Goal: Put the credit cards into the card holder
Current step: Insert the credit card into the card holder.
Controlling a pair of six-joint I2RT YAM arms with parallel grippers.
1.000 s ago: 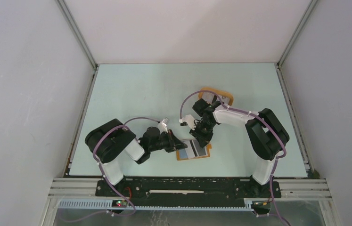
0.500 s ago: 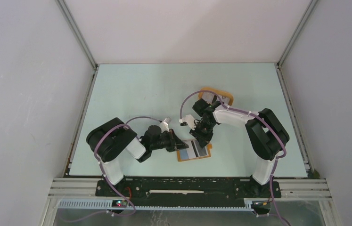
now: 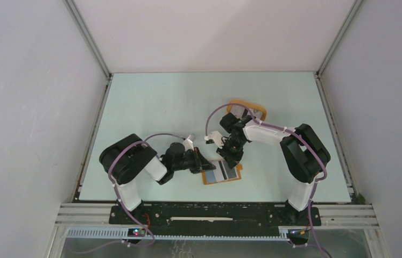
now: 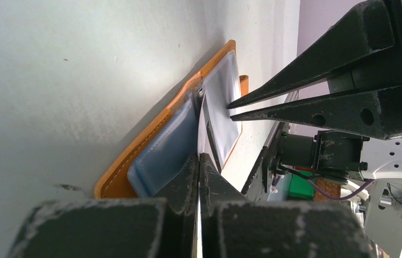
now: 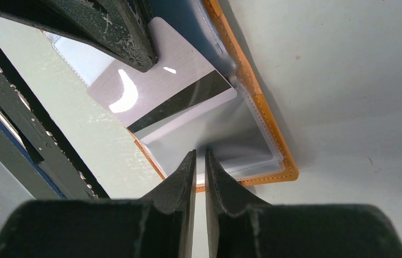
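1. Orange-brown leather: the card holder (image 3: 221, 174) is laid open and flat on the tabletop (image 3: 161, 102), near its front edge, between the two arms.
2. A grey credit card (image 5: 161, 91) with a black stripe is clamped edgewise in the left pincer (image 4: 199, 161). Its leading corner is set at the mouth of a clear pocket (image 5: 241, 140) and is not yet pushed home.
3. The right pincer (image 5: 200, 158) is lowered at the pocket's edge with its fingers almost together. Whether the film is pinched cannot be told.
4. A bluish panel (image 4: 166, 145) is seen in the adjoining pocket. Card or lining cannot be distinguished.
5. Progress is judged partial, with one insertion under way. No further cards can be made out, and the orange tray (image 3: 247, 109) beyond the right arm is largely hidden.
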